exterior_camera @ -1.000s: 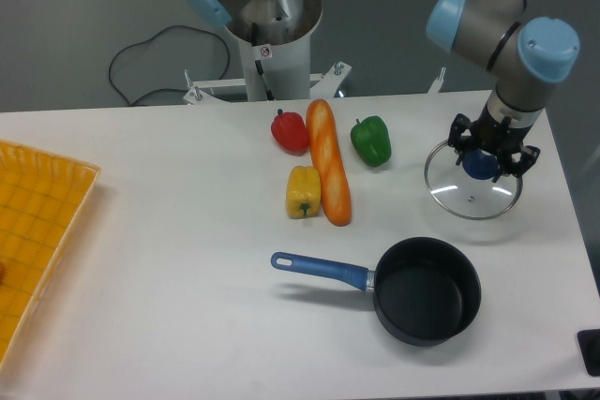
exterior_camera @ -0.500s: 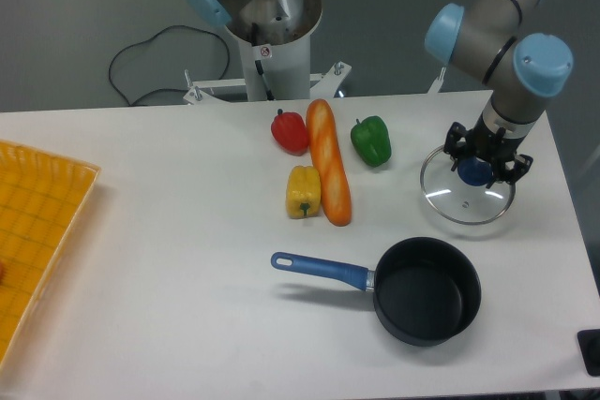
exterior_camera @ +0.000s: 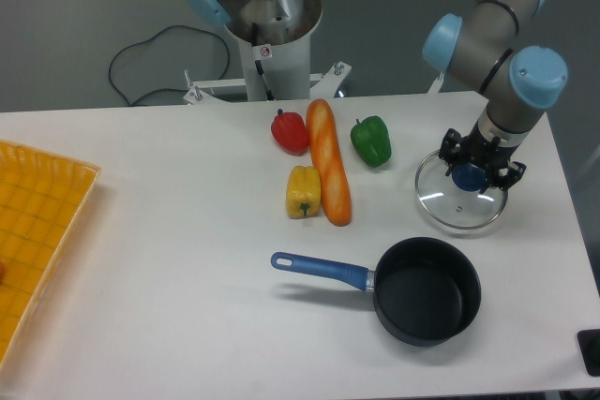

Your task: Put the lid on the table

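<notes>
The round glass lid with a metal rim sits at the right side of the white table, just above the black saucepan. Its blue centre knob lies between the black fingers of my gripper, which is shut on it from above. The lid looks level and low over the tabletop; I cannot tell whether it touches the surface.
A black saucepan with a blue handle stands in front of the lid. A green pepper, a bread loaf, a red pepper and a yellow pepper lie mid-table. A yellow grid tray is at the left edge.
The gripper and the lid have shifted a little to the left and slightly lower across the three frames. Everything else is as it was.
</notes>
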Controlling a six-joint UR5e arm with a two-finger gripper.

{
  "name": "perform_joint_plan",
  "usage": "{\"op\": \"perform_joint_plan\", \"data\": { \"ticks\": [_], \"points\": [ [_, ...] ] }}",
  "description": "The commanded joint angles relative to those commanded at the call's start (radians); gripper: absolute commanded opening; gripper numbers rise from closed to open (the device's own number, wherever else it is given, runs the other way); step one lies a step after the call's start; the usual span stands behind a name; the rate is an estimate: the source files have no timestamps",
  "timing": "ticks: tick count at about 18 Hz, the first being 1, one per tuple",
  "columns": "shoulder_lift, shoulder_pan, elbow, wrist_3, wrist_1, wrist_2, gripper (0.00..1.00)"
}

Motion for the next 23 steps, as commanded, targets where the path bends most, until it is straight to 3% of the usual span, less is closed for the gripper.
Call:
{"op": "perform_joint_plan", "data": {
  "ticks": [23],
  "points": [
    [-0.02, -0.006, -0.003, 0.0, 0.041, 0.011, 0.49]
  ]
}}
